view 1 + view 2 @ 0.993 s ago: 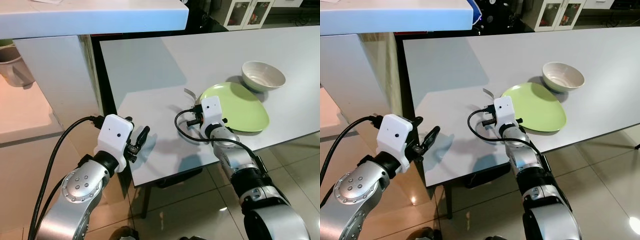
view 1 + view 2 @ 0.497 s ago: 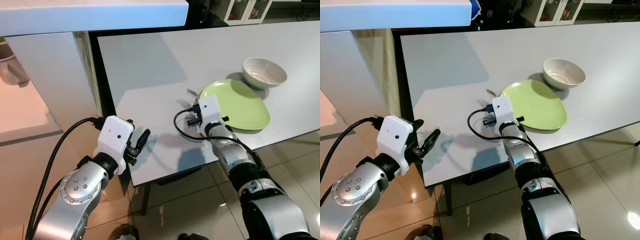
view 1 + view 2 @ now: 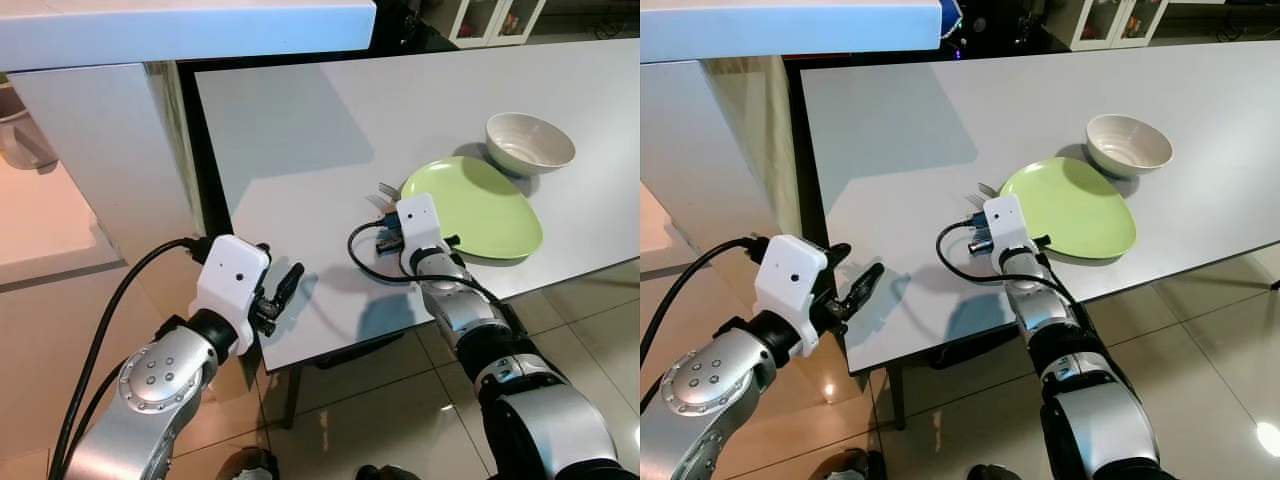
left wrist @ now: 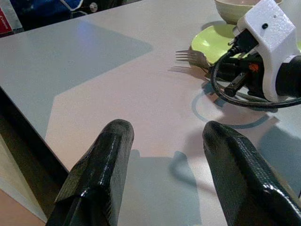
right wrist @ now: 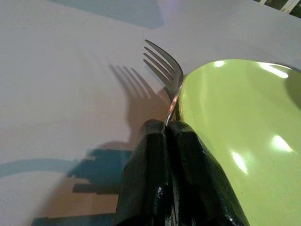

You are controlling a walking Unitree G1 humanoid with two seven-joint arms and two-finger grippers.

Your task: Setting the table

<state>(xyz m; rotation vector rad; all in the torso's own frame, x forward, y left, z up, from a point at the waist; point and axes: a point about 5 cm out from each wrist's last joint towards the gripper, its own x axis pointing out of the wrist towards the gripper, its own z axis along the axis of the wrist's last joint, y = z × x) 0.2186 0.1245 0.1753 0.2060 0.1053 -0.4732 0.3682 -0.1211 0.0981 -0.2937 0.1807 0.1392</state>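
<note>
The right gripper (image 5: 165,134) has its fingers (image 5: 146,174) clamped together on a metal fork (image 5: 165,77), whose tines stick out just beyond the fingertips, low over the white counter (image 3: 300,130) and beside the green plate (image 3: 490,205); whether it touches the rim is unclear. A white bowl (image 3: 528,145) sits behind the plate. The left gripper (image 4: 164,141) hovers near the counter's corner, fingers (image 4: 106,162) apart.

White tabletop (image 3: 300,120), matte, on dark legs over a glossy tiled floor (image 3: 380,420). Green plate (image 3: 480,205) lying flat near the front edge, just right of the right tool (image 5: 167,129). Pale bowl (image 3: 528,145) upright just beyond the plate, seemingly touching its far rim.
</note>
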